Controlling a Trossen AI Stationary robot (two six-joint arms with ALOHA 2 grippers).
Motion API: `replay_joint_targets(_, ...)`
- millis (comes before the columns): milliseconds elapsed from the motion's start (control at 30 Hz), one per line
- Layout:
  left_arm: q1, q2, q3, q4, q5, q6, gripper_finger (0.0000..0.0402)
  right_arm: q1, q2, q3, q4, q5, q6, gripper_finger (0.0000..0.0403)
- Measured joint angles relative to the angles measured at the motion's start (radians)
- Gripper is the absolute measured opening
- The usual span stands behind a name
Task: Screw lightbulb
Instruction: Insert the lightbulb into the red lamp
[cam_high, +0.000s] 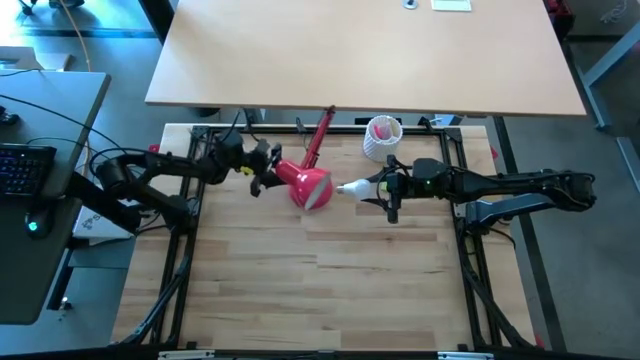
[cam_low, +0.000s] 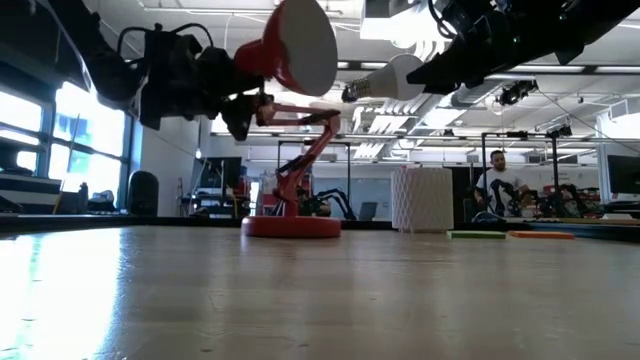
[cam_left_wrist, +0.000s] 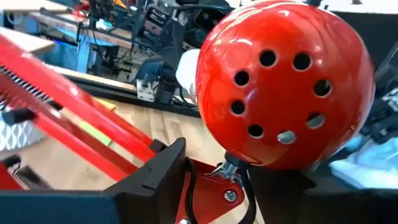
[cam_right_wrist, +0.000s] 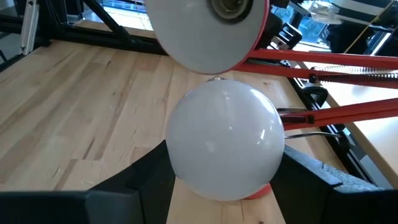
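Note:
The red desk lamp stands on its round base (cam_low: 290, 227) at the table's far middle. Its shade (cam_high: 312, 186) is raised, white inside, with the open mouth (cam_right_wrist: 208, 31) facing the right arm. My left gripper (cam_high: 262, 168) is part open around the lamp just behind the shade (cam_left_wrist: 286, 81). My right gripper (cam_high: 383, 188) is shut on the white lightbulb (cam_high: 352, 187). The bulb is held level in the air, and its silvery screw base (cam_low: 352, 92) points at the shade's mouth from just outside it. My left gripper has the red joint bracket (cam_left_wrist: 229, 186) just behind the shade between its two parted fingers (cam_left_wrist: 155, 174). It comes level from the table's left side. The shade is held up, tilted, well above the table. My right gripper pinches the bulb's round globe (cam_right_wrist: 224, 143) between its two fingers (cam_right_wrist: 144, 177). It comes level from the table's right side. The bulb lies level, clear of the table, with its screw base pointing away from the gripper toward the shade.
A white perforated pen cup (cam_high: 382, 137) stands at the far edge, right of the lamp's arm (cam_high: 316, 140). The wooden tabletop (cam_high: 320, 280) is bare nearer the front. A person (cam_low: 497, 185) sits in the room beyond the table.

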Motion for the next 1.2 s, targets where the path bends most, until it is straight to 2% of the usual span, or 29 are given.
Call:
replay_joint_targets(300,0.028,0.001,0.003,0.053,-0.014,-0.046,0.0164,0.000,0.000,0.000,0.007,0.001,0.008,0.0224)
replay_joint_targets(433,0.004,0.001,0.008,0.080,-0.139,-0.065,0.0167,0.000,0.000,0.000,0.017,0.001,0.008,0.0224)
replay_joint_targets(533,0.005,0.001,0.008,0.067,-0.148,-0.076,0.0186,0.000,0.000,0.000,0.021,0.001,0.006,0.0224)
replay_joint_targets(667,0.027,0.001,0.009,0.068,-0.099,-0.104,0.0230,0.000,0.000,0.000,0.017,0.001,0.005,0.0224)
replay_joint_targets(833,0.091,0.000,0.009,0.035,0.081,-0.142,0.0280,0.000,0.000,0.000,0.015,0.002,0.005,0.0224)
replay_joint_targets(1067,0.170,0.000,-0.029,-0.012,0.108,-0.131,0.0287,0.000,0.000,0.000,0.014,0.002,0.007,0.0224)
replay_joint_targets(1200,0.180,0.000,-0.070,0.126,0.120,-0.163,0.0287,0.000,0.000,0.000,0.003,0.002,0.008,0.0224)
